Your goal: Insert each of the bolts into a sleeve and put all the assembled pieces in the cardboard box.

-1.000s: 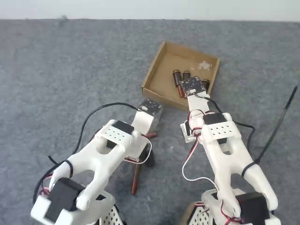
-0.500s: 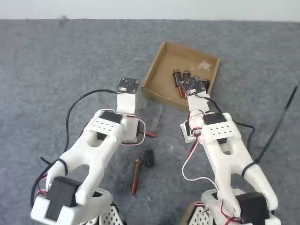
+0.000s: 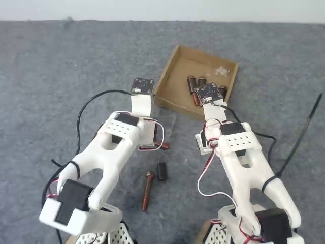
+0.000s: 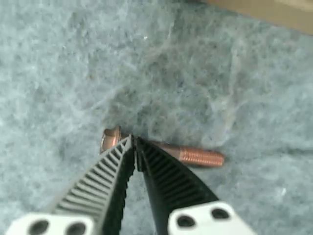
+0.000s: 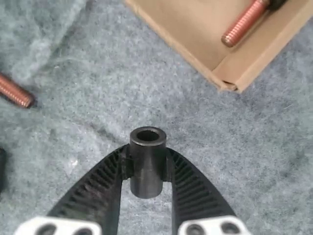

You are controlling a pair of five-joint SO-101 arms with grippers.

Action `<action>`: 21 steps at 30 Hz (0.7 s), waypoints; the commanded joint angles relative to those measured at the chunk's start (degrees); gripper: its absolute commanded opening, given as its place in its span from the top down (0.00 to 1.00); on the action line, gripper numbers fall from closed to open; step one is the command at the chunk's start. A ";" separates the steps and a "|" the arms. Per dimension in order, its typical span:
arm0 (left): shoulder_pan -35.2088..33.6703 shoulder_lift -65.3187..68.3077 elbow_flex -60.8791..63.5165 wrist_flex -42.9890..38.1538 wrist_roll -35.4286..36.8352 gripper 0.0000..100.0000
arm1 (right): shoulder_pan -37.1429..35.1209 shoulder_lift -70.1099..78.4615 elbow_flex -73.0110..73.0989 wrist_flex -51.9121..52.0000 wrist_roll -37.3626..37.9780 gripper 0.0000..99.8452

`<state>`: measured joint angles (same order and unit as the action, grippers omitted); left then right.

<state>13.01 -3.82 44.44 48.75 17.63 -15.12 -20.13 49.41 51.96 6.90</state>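
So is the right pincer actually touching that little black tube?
Touching. The right wrist view shows the right pincer clamped on the black sleeve, pressing it from both sides with no gap.

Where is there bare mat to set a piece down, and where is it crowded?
Bare: the mat left of the cardboard box and the strip right of it. Crowded: between left arm and right arm, around a loose bolt and sleeve.

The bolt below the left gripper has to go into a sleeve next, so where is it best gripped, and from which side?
Grip the bolt on its smooth shank by the head, from above and across its length: it lies flat on the carpet, and this leaves the threaded end free.
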 commanded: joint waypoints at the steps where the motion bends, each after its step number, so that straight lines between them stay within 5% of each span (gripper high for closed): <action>1: -0.44 -2.11 -1.45 1.58 -0.88 0.99 | 0.75 -2.68 -0.44 -0.40 2.11 0.99; 11: -0.97 -8.70 4.97 -0.26 -2.20 0.99 | 0.75 -2.68 -0.44 -0.57 2.11 0.99; 21: -1.49 7.30 -7.96 6.95 -0.26 0.99 | 0.75 -2.68 -0.44 -0.48 2.11 0.99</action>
<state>12.13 -1.01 43.56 53.05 15.78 -15.12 -20.13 49.41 51.96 8.40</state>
